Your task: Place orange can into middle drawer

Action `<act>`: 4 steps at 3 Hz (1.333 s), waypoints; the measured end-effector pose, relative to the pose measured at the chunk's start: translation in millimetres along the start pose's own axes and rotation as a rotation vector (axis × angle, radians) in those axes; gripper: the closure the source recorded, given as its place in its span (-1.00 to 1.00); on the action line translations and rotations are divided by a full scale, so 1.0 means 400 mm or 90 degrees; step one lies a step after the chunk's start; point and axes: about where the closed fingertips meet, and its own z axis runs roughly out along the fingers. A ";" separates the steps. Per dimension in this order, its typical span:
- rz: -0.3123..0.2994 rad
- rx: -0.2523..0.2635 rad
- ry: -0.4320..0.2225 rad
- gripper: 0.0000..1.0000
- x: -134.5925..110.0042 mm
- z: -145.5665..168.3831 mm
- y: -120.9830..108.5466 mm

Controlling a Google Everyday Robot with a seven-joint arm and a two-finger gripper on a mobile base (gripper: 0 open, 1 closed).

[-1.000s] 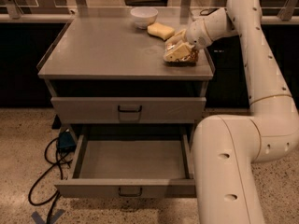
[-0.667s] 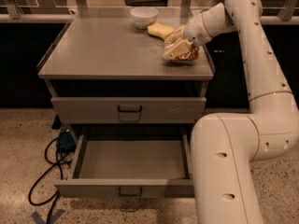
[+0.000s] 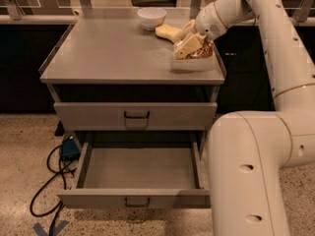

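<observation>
My gripper [image 3: 191,46] is over the right front part of the cabinet top [image 3: 113,53], shut on the orange can [image 3: 206,51]. Only a mottled brown-orange part of the can shows between and behind the pale fingers [image 3: 185,47]. The can hangs a little above the top, with its shadow beneath it. The middle drawer [image 3: 133,198] is the lower grey drawer; it is pulled open and its inside is bare.
The upper drawer [image 3: 136,115] is closed. A white bowl [image 3: 151,17] and a yellow sponge [image 3: 167,31] sit at the back of the top, just left of the gripper. Black cables and a blue box [image 3: 69,149] lie on the floor at the left. My arm's big link [image 3: 251,176] stands by the open drawer's right side.
The gripper has risen slightly with the can in it, so the can is now off the cabinet top. The drawers have not moved.
</observation>
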 end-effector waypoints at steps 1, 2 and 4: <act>-0.023 0.080 -0.043 1.00 -0.052 -0.173 0.022; -0.051 0.219 -0.075 1.00 -0.113 -0.420 0.078; -0.059 0.272 -0.094 1.00 -0.171 -0.511 0.125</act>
